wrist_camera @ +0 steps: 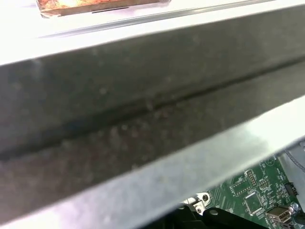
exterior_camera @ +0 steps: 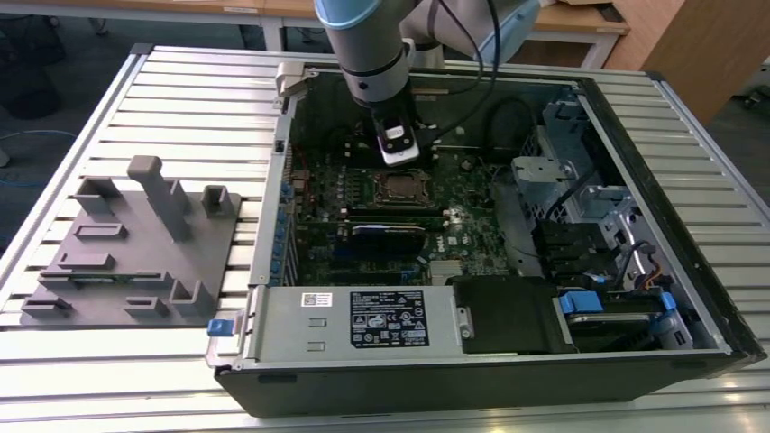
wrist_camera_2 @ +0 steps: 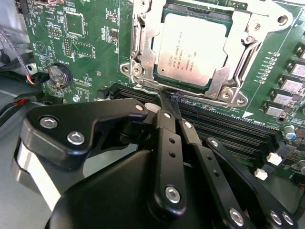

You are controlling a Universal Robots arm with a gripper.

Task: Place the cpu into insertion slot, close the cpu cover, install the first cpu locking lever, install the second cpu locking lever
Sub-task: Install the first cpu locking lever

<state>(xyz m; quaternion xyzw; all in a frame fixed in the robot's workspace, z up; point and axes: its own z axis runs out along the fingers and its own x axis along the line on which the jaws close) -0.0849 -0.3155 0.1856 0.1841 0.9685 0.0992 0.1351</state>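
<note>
The cpu [wrist_camera_2: 190,45] lies flat in the insertion slot [exterior_camera: 398,188], its dull silver top facing up. The cpu cover [wrist_camera_2: 143,47] is down over it, a silvery frame around the chip's edges. A thin wire lever [wrist_camera_2: 147,89] runs along the socket's edge closest to my fingers. My gripper [wrist_camera_2: 165,98] hangs just off that edge with its black fingers [wrist_camera_2: 164,124] drawn together, shut, and nothing visible between them. In the exterior view the gripper [exterior_camera: 398,155] sits inside the open computer case, just behind the socket.
Long black memory slots [wrist_camera_2: 228,126] run past the fingertips. A coin battery [wrist_camera_2: 59,74] and loose cables [wrist_camera_2: 19,81] lie to one side. The case wall [wrist_camera: 143,109] is close. A grey fixture tray [exterior_camera: 132,244] stands at the exterior view's left, a power supply [exterior_camera: 385,317] in front.
</note>
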